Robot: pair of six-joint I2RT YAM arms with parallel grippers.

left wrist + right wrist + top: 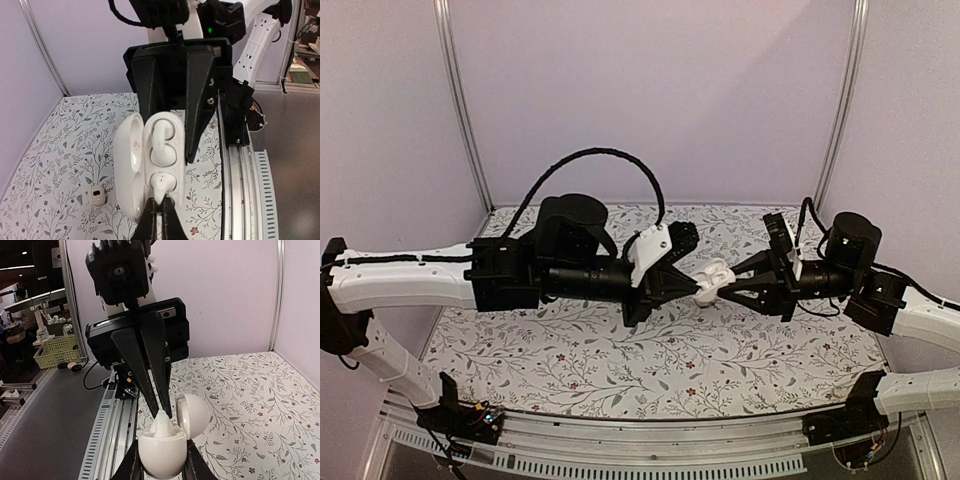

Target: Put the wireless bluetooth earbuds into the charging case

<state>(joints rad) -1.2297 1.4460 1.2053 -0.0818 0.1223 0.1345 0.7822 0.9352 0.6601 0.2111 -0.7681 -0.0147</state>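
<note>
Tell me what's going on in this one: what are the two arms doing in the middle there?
The right gripper holds the charging case up above the table, with its lid swung open. One seated earbud is already inside. The left gripper is pinched on the second earbud, which is down in the case next to the first and apparently not yet let go.

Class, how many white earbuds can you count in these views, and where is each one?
2. One earbud sits in the upper socket of the open charging case. The other earbud is at the lower socket, pinched by the left gripper. No others show.
</note>
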